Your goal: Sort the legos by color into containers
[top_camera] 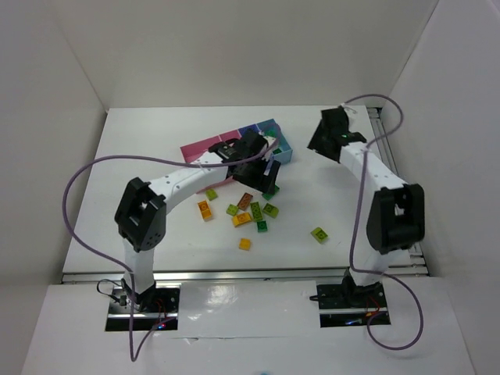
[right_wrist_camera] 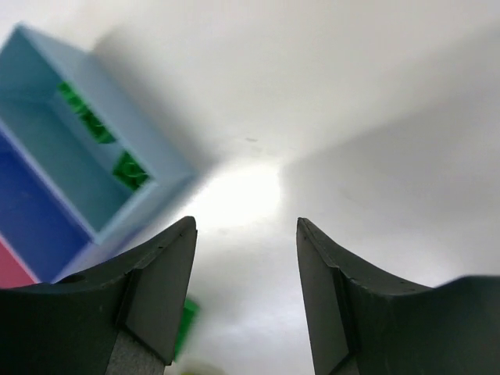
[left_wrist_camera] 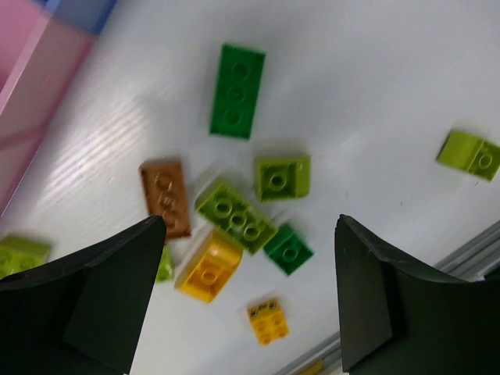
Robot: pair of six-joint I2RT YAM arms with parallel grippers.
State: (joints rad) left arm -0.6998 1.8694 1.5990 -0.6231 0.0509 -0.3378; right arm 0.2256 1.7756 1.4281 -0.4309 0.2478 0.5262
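Observation:
The containers (top_camera: 205,147) stand as a joined row at the back: pink (left_wrist_camera: 31,70), darker blue (right_wrist_camera: 31,211) and light blue (right_wrist_camera: 47,94). Two dark green legos (right_wrist_camera: 130,169) lie in the light blue bin. Loose legos (top_camera: 241,219) are scattered on the table in front of the row. My left gripper (top_camera: 264,173) hangs open above them, nothing between its fingers (left_wrist_camera: 117,297). Under it lie a long dark green brick (left_wrist_camera: 237,91), a brown one (left_wrist_camera: 166,198), a lime one (left_wrist_camera: 236,214) and an orange one (left_wrist_camera: 209,266). My right gripper (right_wrist_camera: 245,223) is open and empty, just right of the light blue bin.
A lone lime brick (top_camera: 319,233) lies to the right of the pile and a small orange one (top_camera: 244,244) sits nearest the front rail (top_camera: 258,273). White walls enclose the table on three sides. A purple cable (top_camera: 78,187) loops off the left arm.

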